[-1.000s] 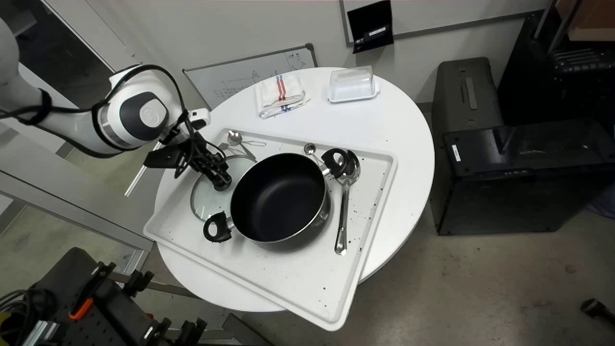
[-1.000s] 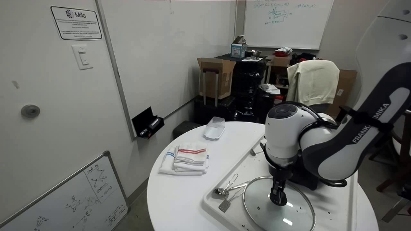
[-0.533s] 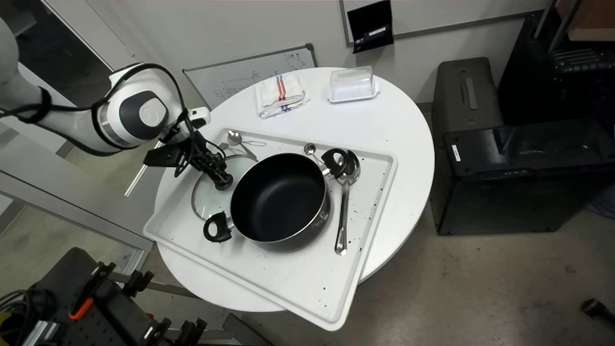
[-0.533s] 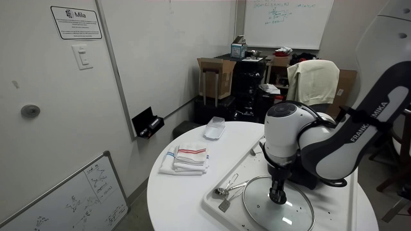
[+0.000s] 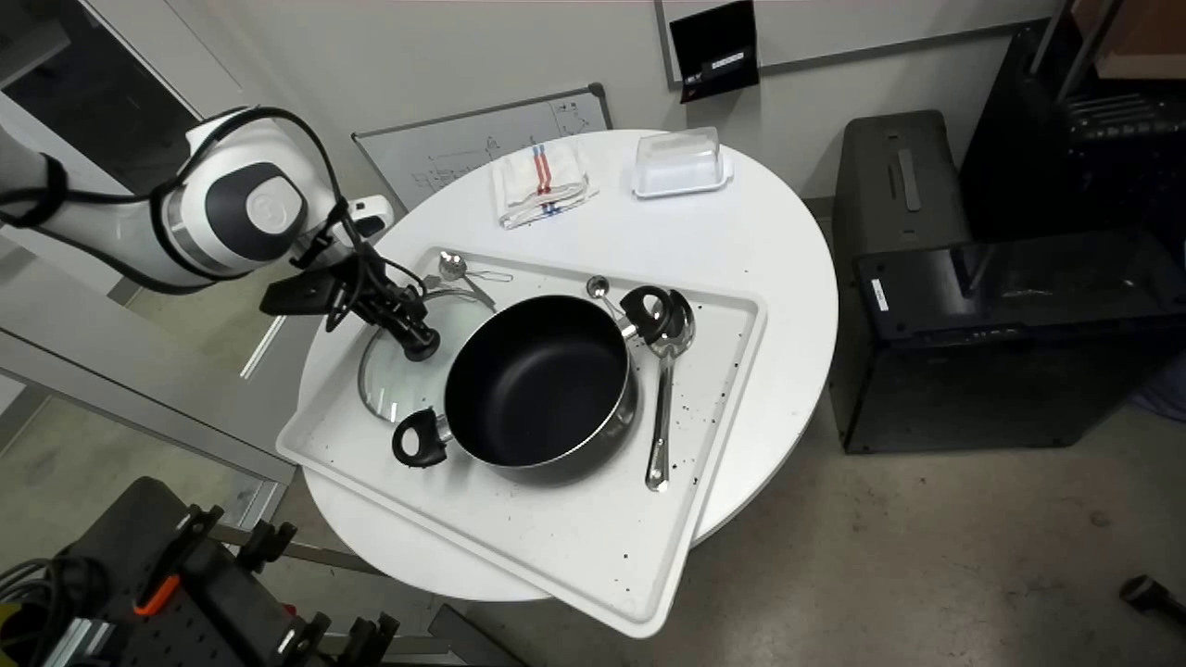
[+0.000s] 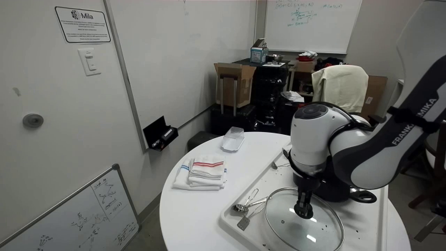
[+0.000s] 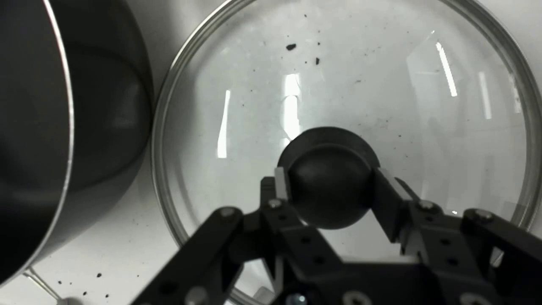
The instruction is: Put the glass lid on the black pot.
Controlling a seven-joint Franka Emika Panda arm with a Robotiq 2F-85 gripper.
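Observation:
The glass lid is round and clear with a metal rim and a black knob. It also shows in an exterior view. My gripper is shut on the knob, one finger on each side. The gripper shows from above in an exterior view and over the lid in an exterior view. The lid is level or nearly so; I cannot tell how far it is off the tray. The open black pot stands right beside the lid. The arm hides most of the pot in an exterior view.
A white tray with a raised rim lies on the round white table. A metal ladle lies beyond the pot. Small metal utensils lie near the lid. Folded towels and a clear-covered dish stand behind.
My gripper has moved slightly up and to the left in an exterior view, away from the pot. The lid has shifted along with it. The pot has not moved.

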